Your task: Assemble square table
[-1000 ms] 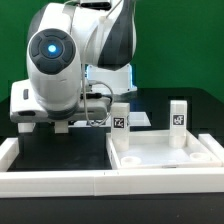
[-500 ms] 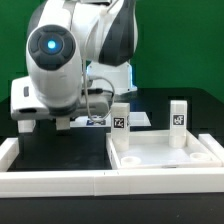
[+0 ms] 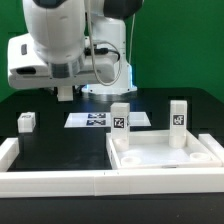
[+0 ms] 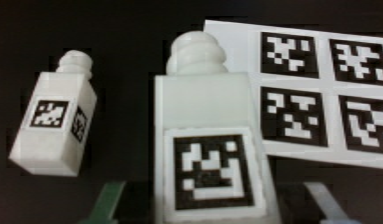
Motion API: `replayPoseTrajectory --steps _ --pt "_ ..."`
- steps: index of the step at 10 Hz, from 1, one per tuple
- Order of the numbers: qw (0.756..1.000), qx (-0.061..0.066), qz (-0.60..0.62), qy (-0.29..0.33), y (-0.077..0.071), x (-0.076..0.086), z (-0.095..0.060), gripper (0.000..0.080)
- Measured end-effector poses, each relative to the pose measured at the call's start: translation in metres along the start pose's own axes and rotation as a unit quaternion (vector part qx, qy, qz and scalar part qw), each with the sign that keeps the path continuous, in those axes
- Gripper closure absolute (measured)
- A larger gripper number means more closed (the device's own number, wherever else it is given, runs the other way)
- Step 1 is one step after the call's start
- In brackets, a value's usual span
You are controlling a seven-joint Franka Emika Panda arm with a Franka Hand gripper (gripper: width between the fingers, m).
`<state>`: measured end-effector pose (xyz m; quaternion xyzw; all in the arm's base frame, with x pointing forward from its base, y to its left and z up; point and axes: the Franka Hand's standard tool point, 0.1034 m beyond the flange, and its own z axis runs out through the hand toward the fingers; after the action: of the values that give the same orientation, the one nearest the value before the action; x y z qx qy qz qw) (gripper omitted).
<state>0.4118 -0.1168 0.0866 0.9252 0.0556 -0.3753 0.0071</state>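
Note:
My gripper [image 3: 65,94] hangs raised above the black table at the exterior view's left. In the wrist view the gripper [image 4: 214,203] holds a white tagged post [image 4: 206,110] between its fingers, lifted and large in view. A second post [image 3: 26,121] lies on the table below, also seen in the wrist view [image 4: 60,115]. The square table slab [image 3: 165,158] lies rimmed side up at the right. Two posts stand upright at its far corners, one [image 3: 120,118] on the left and one [image 3: 178,114] on the right.
The marker board [image 3: 97,120] lies flat behind the slab's left corner and shows in the wrist view [image 4: 321,90]. A long white rail [image 3: 60,181] edges the front and left of the black surface.
The arm has risen from low over the table's left part. The lying post, partly hidden behind the arm before, is now in full sight.

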Motion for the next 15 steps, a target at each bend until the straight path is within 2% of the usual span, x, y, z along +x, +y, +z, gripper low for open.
replayPoseTrajectory --steps 3,5,6,10,11,12,14,15 --pt "0.996 -0.011 -0.003 0.084 0.0 0.006 -0.004 0.0509" --pt "0.99 -0.009 0.0 0.141 -0.005 0.022 -0.023 0.0509" --pt "0.984 -0.007 0.005 0.178 -0.005 0.029 -0.039 0.0509" --pt "0.961 -0.021 0.013 0.275 -0.012 0.029 -0.081 0.0509" --pt "0.959 -0.015 0.04 0.28 -0.019 0.024 -0.08 0.0509" --pt "0.945 -0.025 0.023 0.326 -0.018 0.031 -0.085 0.0509" --pt "0.924 -0.033 0.024 0.38 -0.016 0.032 -0.083 0.0509" --pt "0.908 -0.039 0.025 0.415 -0.016 0.035 -0.087 0.0509"
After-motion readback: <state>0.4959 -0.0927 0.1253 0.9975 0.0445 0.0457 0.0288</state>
